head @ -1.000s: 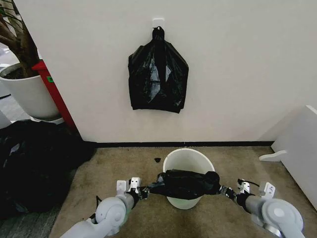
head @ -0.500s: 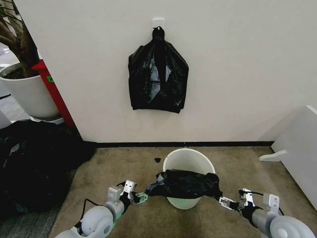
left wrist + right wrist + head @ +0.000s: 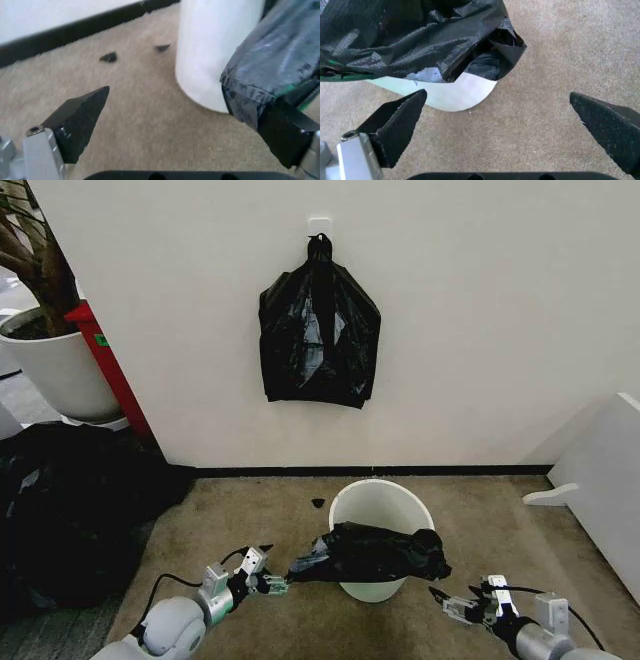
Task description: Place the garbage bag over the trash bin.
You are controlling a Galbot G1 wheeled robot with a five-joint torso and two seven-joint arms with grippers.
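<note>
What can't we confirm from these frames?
- Trash bin inside: head view, the garbage bag covers its near rim.
- Left gripper contact with bag edge: left wrist view, blurred.
- Right gripper is open, clear of the bag.
- Bag mouth opening: crumpled folds.

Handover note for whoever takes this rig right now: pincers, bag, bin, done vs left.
Left pincer: open, low over the carpet at the bag's left end, nothing clamped; one finger lies against the plastic.
Right pincer: open, holding nothing, on the near right of the bin, clear of the bag.
Garbage bag: bunched and draped across the near rim of the trash bin, hanging down its front.
Done: bag is on the bin.
Left: the far half of the bin's mouth is uncovered; the bag is not spread around the rim.
</note>
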